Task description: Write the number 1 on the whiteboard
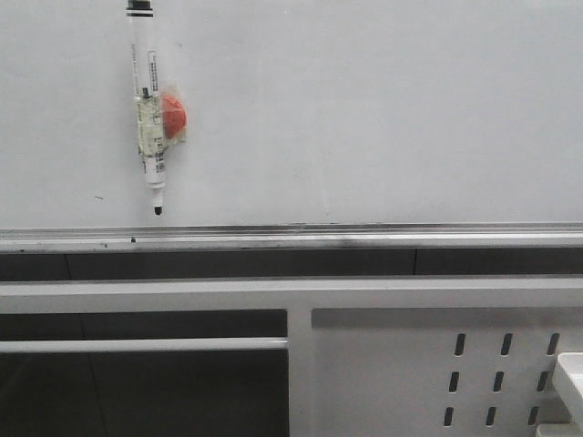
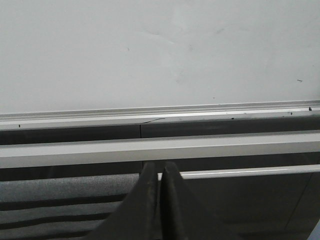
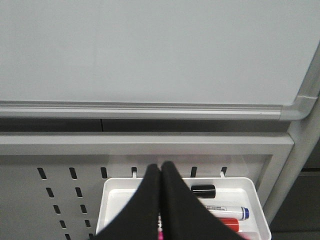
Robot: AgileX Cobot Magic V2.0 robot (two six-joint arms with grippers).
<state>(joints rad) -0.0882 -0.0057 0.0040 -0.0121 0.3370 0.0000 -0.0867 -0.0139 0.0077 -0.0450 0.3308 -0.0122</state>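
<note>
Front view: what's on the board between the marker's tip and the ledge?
Nothing: a bare strip of whiteboard separates the marker tip from the ledge. No stroke drawn.

whiteboard (image 1: pixel 364 118): large, glossy white, standing upright, with a silver metal ledge along its lower edge.
surface: plain, only a few tiny dark specks near the lower left.
number 1: no black stroke is visible on the board.

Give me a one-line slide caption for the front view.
Marker pen hangs on the unmarked whiteboard by an orange magnet, above the silver ledge.
</note>
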